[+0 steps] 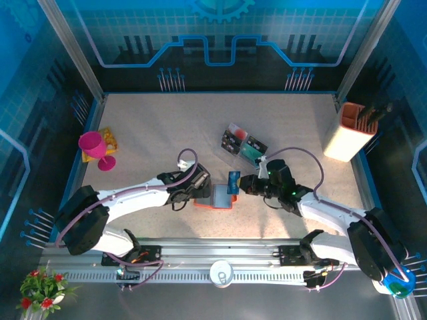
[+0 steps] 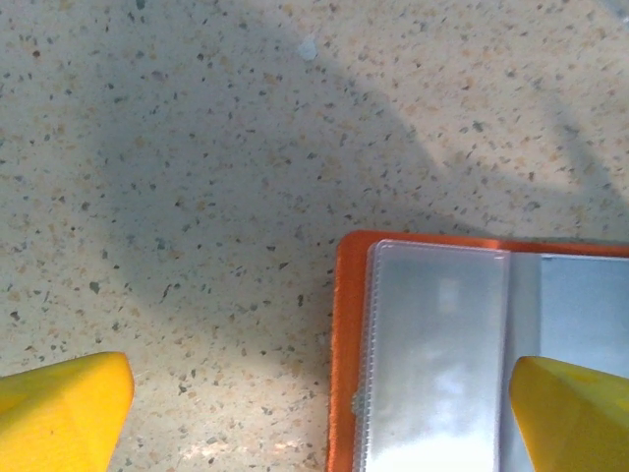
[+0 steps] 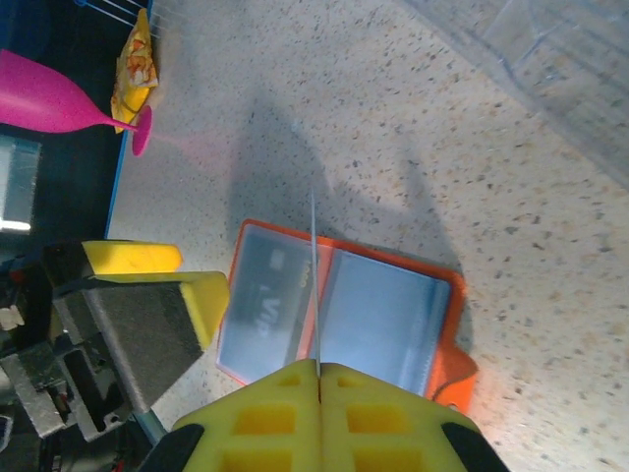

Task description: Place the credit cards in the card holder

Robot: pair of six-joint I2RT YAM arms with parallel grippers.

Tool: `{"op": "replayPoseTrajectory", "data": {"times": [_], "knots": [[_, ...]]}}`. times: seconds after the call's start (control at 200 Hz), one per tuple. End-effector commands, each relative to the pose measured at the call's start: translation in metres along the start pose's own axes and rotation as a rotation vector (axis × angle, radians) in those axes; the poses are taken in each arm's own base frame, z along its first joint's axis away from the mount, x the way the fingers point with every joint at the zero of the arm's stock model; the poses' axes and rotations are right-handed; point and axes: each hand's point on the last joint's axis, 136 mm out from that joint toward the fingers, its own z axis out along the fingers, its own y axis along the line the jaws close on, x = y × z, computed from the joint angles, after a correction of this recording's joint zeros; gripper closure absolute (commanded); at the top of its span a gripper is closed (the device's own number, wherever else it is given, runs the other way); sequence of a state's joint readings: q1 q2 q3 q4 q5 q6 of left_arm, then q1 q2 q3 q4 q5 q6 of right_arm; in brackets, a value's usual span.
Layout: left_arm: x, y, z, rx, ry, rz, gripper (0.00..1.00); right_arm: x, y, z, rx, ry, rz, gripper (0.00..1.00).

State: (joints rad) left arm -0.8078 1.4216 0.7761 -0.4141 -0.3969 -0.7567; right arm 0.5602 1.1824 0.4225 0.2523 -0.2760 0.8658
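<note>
The orange card holder (image 1: 215, 200) lies open on the table between the two grippers, clear sleeves up. In the right wrist view the card holder (image 3: 393, 320) has no card inside its left sleeve. My right gripper (image 1: 240, 185) is shut on a blue credit card (image 1: 233, 181), held upright on its edge just above the holder's middle fold; from the wrist that card (image 3: 314, 285) is a thin line. My left gripper (image 1: 197, 193) is open and straddles the holder's left edge (image 2: 346, 374), one yellow fingertip (image 2: 575, 413) over a sleeve. More credit cards (image 1: 232, 139) lie in the tray.
A clear plastic tray (image 1: 254, 149) sits behind the holder. A pink goblet (image 1: 93, 145) and a yellow wrapper (image 1: 108, 140) stand at the far left. A white and orange tool pot (image 1: 348, 133) is at the far right. A can (image 1: 221, 272) rests on the front rail.
</note>
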Motion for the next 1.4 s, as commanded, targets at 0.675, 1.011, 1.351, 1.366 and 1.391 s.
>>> {"op": "replayPoseTrajectory", "data": {"times": [0.675,1.011,1.351,1.366,1.391], "knots": [[0.037,0.043,0.023,-0.105,0.052,0.002,0.01,0.017,0.018,0.056,-0.068,-0.060,0.017,1.00],[0.040,0.045,0.023,-0.096,0.049,-0.009,0.01,0.022,0.016,0.064,-0.077,-0.062,0.041,1.00],[0.043,0.047,0.023,-0.091,0.047,-0.019,0.01,0.031,0.010,0.074,-0.066,-0.035,0.065,1.00],[0.042,0.046,0.023,-0.088,0.046,-0.020,0.01,0.031,0.011,0.074,-0.068,-0.033,0.064,1.00],[0.042,0.047,0.023,-0.087,0.045,-0.022,0.01,0.032,0.009,0.074,-0.063,-0.029,0.067,1.00]]}}
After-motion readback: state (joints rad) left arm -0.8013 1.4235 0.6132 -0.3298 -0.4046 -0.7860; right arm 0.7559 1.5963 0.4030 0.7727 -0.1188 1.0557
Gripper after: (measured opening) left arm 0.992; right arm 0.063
